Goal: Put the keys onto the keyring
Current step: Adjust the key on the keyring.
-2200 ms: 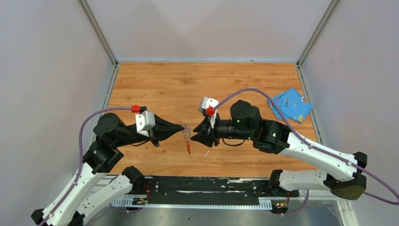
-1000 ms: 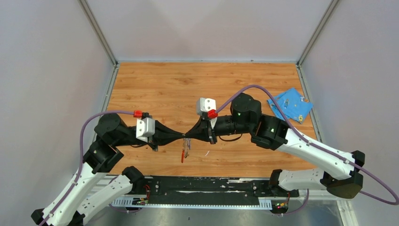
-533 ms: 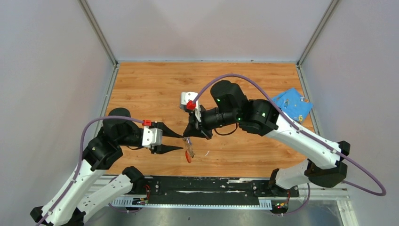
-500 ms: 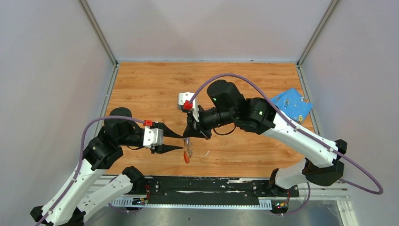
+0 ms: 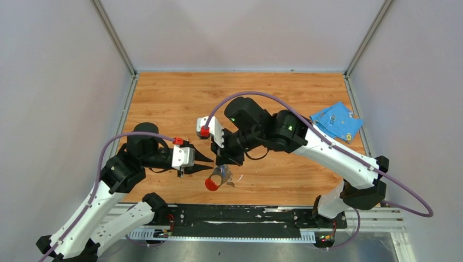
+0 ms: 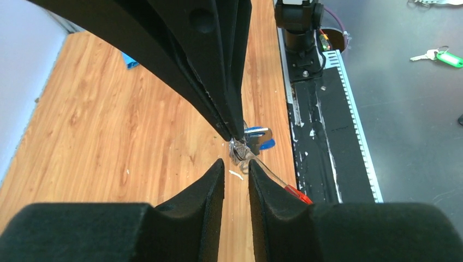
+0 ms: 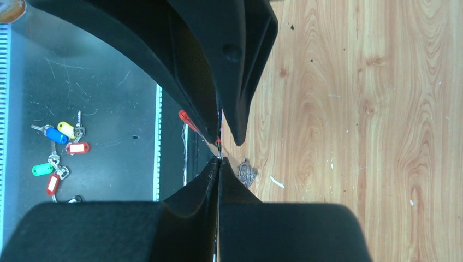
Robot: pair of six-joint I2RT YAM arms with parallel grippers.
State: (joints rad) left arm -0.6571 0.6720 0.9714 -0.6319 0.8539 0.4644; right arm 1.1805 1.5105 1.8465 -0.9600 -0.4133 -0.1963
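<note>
dangling keyring (image 5: pixel 219 176) from right jaws, clamping shut on its ring; left jaws standing slightly apart, gripping nothing, just beside.

Right gripper (image 5: pixel 228 162) angled down, tips pinched on the keyring (image 5: pixel 218 177), its red end nearest the bases; left gripper (image 5: pixel 210 164) just beside it, fingers slightly parted; blue cloth (image 5: pixel 337 121) well apart, by the table's (image 5: pixel 164 98) right edge.
</note>
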